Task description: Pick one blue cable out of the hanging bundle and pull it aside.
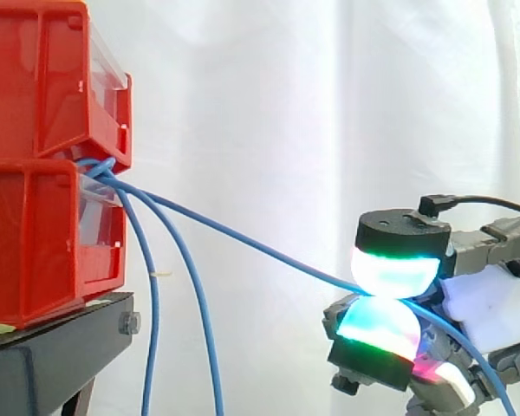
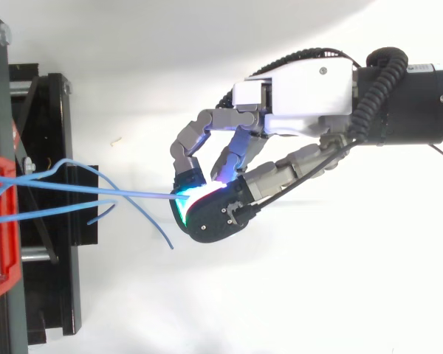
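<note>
The hand [image 2: 299, 99] is clamped on one blue cable [image 1: 243, 239], pinched between its glowing pads [image 1: 394, 273], well right of the red bins [image 1: 43, 87]. The pinch holds this cable stretched, apart from the other cables [image 1: 153, 312], which hang slack by the bins.

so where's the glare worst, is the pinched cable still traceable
Side view: the bright curtain is blown out and the pads flare white where they pinch the blue cable, yet it stays traceable. Top view: the cable pales at the glow of the hand.
</note>
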Available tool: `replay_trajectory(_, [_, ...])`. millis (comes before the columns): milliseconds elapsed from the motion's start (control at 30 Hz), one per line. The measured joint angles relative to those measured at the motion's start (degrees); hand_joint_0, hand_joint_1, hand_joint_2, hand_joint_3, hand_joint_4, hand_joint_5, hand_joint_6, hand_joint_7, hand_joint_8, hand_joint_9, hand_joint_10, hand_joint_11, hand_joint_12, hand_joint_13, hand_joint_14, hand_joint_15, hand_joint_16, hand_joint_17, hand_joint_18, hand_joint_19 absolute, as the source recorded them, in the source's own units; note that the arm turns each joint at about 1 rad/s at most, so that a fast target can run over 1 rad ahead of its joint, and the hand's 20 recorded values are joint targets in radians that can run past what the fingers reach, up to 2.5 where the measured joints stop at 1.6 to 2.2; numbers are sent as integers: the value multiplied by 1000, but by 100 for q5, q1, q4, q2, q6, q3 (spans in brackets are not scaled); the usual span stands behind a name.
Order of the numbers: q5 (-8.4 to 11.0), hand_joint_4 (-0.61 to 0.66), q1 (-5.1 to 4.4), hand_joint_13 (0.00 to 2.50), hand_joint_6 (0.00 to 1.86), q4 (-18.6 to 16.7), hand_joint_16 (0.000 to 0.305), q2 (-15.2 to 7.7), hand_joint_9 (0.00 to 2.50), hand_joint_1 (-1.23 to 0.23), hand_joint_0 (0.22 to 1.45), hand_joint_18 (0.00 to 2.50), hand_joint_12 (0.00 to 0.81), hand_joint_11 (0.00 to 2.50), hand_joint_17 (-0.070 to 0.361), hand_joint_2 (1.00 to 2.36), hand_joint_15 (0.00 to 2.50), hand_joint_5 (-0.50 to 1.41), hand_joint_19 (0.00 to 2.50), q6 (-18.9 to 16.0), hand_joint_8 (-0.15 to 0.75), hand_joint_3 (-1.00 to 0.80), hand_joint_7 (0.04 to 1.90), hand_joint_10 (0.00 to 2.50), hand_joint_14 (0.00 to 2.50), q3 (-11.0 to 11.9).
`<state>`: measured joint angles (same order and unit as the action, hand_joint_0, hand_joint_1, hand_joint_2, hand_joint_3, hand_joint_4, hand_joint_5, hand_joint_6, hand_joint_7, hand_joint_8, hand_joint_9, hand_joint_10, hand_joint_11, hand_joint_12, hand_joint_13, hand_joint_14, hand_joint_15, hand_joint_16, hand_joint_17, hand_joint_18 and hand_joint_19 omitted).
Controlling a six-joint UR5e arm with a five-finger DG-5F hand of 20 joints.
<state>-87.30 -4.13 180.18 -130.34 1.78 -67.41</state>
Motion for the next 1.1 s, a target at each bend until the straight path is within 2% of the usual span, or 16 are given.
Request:
replay_trajectory(167, [-13,-333,0,916,943,0,49,-1,1173,-862,688,557,297,690,110,1041,739,-90,511,14,197,78,1239,25,25,0])
replay_trajectory(200, [-14,-211,-1,844,949,-1,50,-1,1136,-843,640,512,299,695,113,1010,707,-106,504,14,203,-36,1072,24,25,0])
replay_trajectory(267, [-15,-135,-2,787,941,-4,45,-1,1094,-750,561,440,280,725,100,1017,708,-115,533,15,190,-213,940,26,28,0])
replay_trajectory(333, [-15,-86,-3,770,909,-6,46,-1,1094,-688,529,430,291,718,104,1010,691,-114,536,15,193,-378,925,24,28,0])
replay_trajectory(500, [-4,-56,-2,784,884,-5,50,0,1105,-598,484,446,306,708,113,1000,681,-109,525,-12,213,-494,895,26,26,0])
replay_trajectory(767, [-12,-49,0,800,861,0,52,2,1131,-487,471,450,310,704,117,1000,676,-103,521,-327,219,-500,902,23,24,6])
replay_trajectory(900, [-22,-63,0,794,855,0,49,3,1132,-430,522,424,297,716,109,1004,693,-102,543,-453,203,-452,945,28,27,10])
replay_trajectory(1100, [-24,-63,7,823,869,7,51,5,1164,-505,568,443,308,720,114,1012,682,-90,535,-491,217,-266,984,26,27,83])
